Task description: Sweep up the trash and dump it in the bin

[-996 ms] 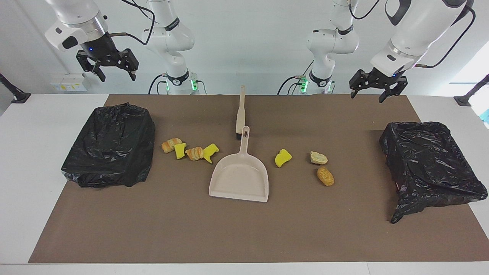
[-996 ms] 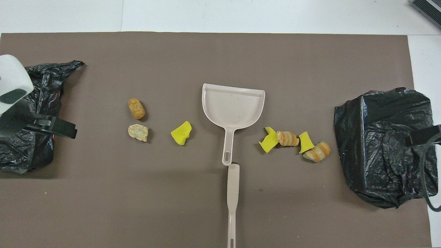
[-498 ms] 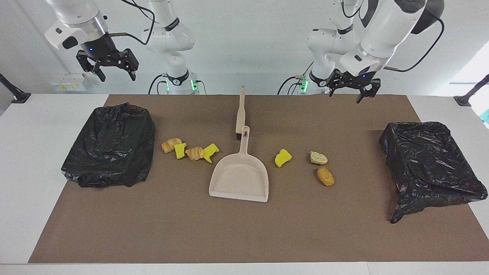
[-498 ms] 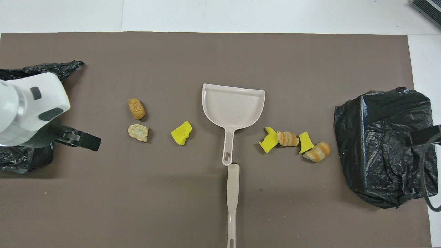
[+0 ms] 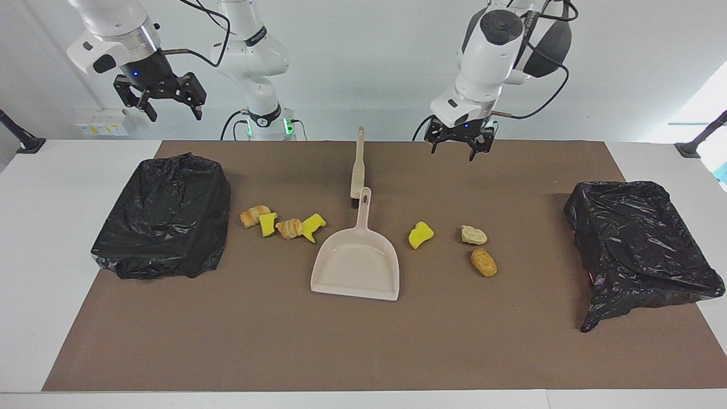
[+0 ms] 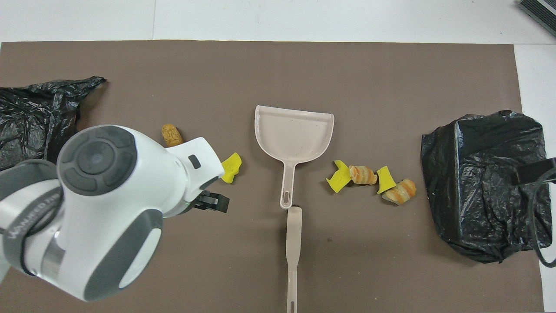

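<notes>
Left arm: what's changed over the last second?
The left gripper swung in from over the bin at its own end of the table toward the middle; it now hangs open and empty above the mat, nearer the brush. Right gripper waits, open, unmoved. Dustpan, brush and scraps unchanged.

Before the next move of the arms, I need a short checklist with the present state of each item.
1. Left gripper open and empty, up over the mat: ok.
2. Right gripper open and empty, waiting above the bin at its end: ok.
3. Brush lies free on the mat, handle toward the robots: ok.
4. Dustpan flat, empty, its handle tip near the brush head: ok.
5. Scraps in the dustpan or a bin: not ok; four lie beside the dustpan toward the right arm's end, three toward the left arm's end.
6. Second bin mouth open: cannot tell.
</notes>
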Motion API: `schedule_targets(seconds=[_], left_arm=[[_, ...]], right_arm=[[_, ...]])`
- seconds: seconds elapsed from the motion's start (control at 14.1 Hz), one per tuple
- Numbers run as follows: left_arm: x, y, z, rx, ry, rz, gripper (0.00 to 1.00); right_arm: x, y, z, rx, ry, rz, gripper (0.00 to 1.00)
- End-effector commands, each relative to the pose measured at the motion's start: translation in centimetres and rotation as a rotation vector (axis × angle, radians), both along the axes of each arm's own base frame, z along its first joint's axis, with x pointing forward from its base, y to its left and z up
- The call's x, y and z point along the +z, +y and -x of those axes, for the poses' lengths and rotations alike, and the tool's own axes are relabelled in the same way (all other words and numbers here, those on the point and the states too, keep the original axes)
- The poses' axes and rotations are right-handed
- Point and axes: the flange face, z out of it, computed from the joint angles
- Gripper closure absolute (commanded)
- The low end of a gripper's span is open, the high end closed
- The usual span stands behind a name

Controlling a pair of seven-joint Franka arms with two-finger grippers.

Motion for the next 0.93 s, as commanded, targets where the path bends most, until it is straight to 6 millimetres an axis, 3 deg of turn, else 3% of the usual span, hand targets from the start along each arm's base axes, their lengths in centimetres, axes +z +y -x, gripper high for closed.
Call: schedule_targets(seconds=[0.0, 0.21, 0.5, 0.85], left_arm=[[-3.1, -2.7, 3.0, 0.060, -0.032, 0.009, 0.00], [-8.1, -7.8, 7.0, 0.040, -0.027, -0.006, 0.00], [-14.4, -13.0, 13.9, 0.018, -0.053, 0.012, 0.00], [-16.0, -16.1, 19.6, -0.032, -0.055, 0.014, 0.00]], right_arm=[[0.0, -0.4, 0.8, 0.002, 0.000, -0.007, 0.00], [0.0, -0.4, 0.8, 0.002, 0.000, -0.007, 0.00], [0.0, -0.4, 0.8, 0.002, 0.000, -0.007, 0.00], [0.0, -0.4, 0.8, 0.002, 0.003, -0.007, 0.00]])
